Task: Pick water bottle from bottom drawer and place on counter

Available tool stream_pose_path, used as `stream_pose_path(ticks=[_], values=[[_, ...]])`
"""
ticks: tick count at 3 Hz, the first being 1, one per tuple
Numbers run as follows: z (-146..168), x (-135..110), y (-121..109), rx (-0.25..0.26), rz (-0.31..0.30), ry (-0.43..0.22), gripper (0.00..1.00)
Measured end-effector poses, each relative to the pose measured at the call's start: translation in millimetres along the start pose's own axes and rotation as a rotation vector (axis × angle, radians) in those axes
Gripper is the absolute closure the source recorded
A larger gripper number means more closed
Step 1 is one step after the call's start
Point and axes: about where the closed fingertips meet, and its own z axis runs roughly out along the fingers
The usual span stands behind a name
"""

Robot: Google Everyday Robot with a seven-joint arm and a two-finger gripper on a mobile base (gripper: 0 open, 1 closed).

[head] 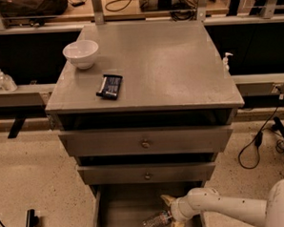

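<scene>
The bottom drawer (122,209) of the grey metal cabinet stands pulled out toward the near edge of the scene, and the water bottle (155,221) lies on its side on the drawer's grey floor, toward the right half, with its length running left to right and slightly tilted. The gripper (170,213) is down inside this drawer at the bottle's right end. Its two pale fingers (166,200) are spread apart, one on the far side of the bottle and one on the near side, so the bottle's end sits between them. Whether either finger touches the plastic cannot be told. The white arm (223,209) reaches in from the near right corner, over the drawer's right wall. Above, the middle drawer (112,175) and the top drawer (105,142) are each drawn out a little, each with a round knob at the centre of its front. The counter (178,70) carries a white bowl (80,53) near its far left corner and a dark snack packet (110,86) lying flat nearer the front left, well apart from the bowl. A small white pump bottle (226,61) stands just beyond the counter's right edge. A black cable (258,145) trails across the speckled floor (31,178) to the right of the cabinet.
</scene>
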Motion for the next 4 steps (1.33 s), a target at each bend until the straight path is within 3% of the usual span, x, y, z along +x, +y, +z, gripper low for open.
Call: stream_pose_path(ticks=[1,2,3,4], values=[[-9.5,-6.8,-0.2,0.008,0.037,-0.011,0.0],[-10.4,-6.0,-0.9,0.002,0.07,-0.023,0.12],[-0.1,1.7,-0.4,-0.019,0.09,-0.03,0.15],[27.4,17.0,3.9,-0.058,0.102,-0.043,0.11]])
